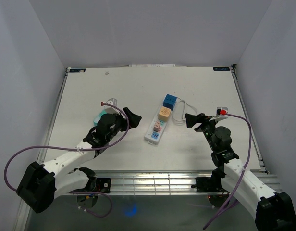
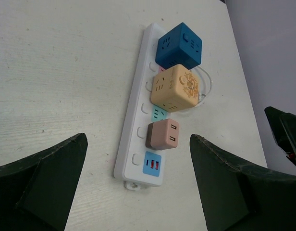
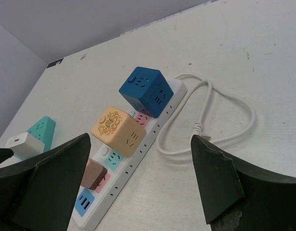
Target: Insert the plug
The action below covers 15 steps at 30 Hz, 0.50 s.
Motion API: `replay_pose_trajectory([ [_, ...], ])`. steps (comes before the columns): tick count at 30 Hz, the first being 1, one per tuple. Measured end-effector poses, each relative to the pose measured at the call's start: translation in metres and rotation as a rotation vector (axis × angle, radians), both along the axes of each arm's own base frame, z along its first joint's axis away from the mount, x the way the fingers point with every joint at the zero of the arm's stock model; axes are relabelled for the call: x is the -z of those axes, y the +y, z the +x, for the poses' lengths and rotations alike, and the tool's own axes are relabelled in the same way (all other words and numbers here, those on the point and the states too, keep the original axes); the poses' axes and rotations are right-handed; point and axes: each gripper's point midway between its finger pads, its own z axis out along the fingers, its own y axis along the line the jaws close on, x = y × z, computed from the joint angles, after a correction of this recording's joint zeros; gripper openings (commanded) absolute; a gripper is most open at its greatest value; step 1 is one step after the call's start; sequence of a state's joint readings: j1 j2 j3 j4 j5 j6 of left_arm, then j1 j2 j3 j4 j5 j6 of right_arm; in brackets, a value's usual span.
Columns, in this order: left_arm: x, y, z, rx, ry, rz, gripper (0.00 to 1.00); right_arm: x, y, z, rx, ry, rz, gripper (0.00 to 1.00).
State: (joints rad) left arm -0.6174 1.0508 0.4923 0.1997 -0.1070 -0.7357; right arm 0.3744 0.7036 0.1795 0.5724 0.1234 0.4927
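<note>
Both grippers wide and empty either side of the strip; the loose plug lies out by the left arm.

Left gripper [image 1: 132, 118] and right gripper [image 1: 190, 120]: jaws spread, nothing held. One teal cube [image 3: 41, 130], likely the plug to insert, sits at 9 o'clock of the left gripper, back beside its wrist, so the left arm is nearer. One small white piece [image 3: 17, 144] is beside it; I can't tell what it is. One power strip [image 2: 133, 139] lies between the grippers, long axis 7 to 1 o'clock. Seated on it: one pink plug [image 2: 162, 134], one free teal socket [image 2: 159, 114], one tan cube [image 2: 176, 87], one blue cube [image 2: 179, 45]. One white cord [image 3: 234, 130] loops beyond.
</note>
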Motion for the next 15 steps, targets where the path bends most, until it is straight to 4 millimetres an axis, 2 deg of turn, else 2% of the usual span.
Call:
replay_pose_trajectory([
  [6,-0.023,0.004,0.002,-0.017,-0.075,-0.027,0.98,0.0,0.001,0.0,0.001,0.01,0.028,0.9],
  [15,-0.022,0.007,0.002,-0.029,-0.081,-0.02,0.98,-0.002,0.002,-0.001,0.0,0.013,0.048,0.9],
])
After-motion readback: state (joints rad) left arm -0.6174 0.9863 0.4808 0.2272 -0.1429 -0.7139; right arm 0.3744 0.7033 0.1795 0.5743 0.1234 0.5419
